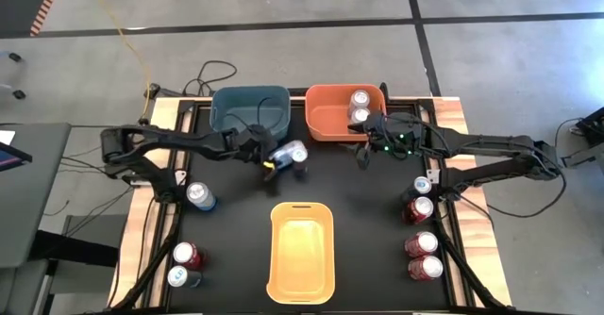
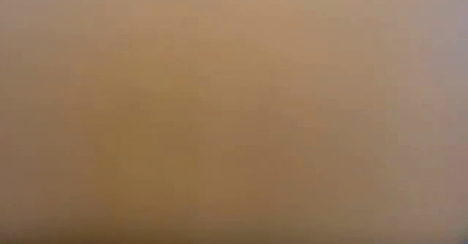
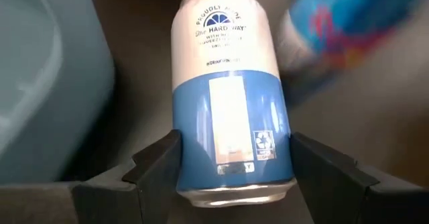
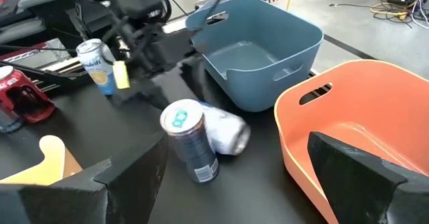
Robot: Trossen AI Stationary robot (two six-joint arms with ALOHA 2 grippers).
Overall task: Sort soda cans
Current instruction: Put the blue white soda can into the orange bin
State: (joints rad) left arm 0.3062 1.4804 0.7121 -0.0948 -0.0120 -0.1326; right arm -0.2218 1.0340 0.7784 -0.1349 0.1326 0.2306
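The left end effector point(image 1: 274, 160) pinches a blue-and-white soda can point(image 3: 231, 96) between its two fingers point(image 3: 157, 167), just in front of the blue bin point(image 1: 250, 110) near the table's middle; the can's long axis runs straight out from the wrist, so it lies tipped rather than upright, and the blue bin's open mouth sits close beside it, which is the direction the coming drop seems to call for; a second can point(image 4: 190, 138) stands upright on the table just beside the held one; the right end effector point(image 1: 366, 153) hovers with fingers spread and nothing between them, at the near edge of the orange bin point(image 1: 326, 115); the orange bin holds two silver-topped cans point(image 1: 360, 107) at its right end; the blue bin and the yellow bin point(image 1: 302, 252) look empty; other cans wait along both side edges of the table point(image 1: 368, 230); the low view shows nothing usable
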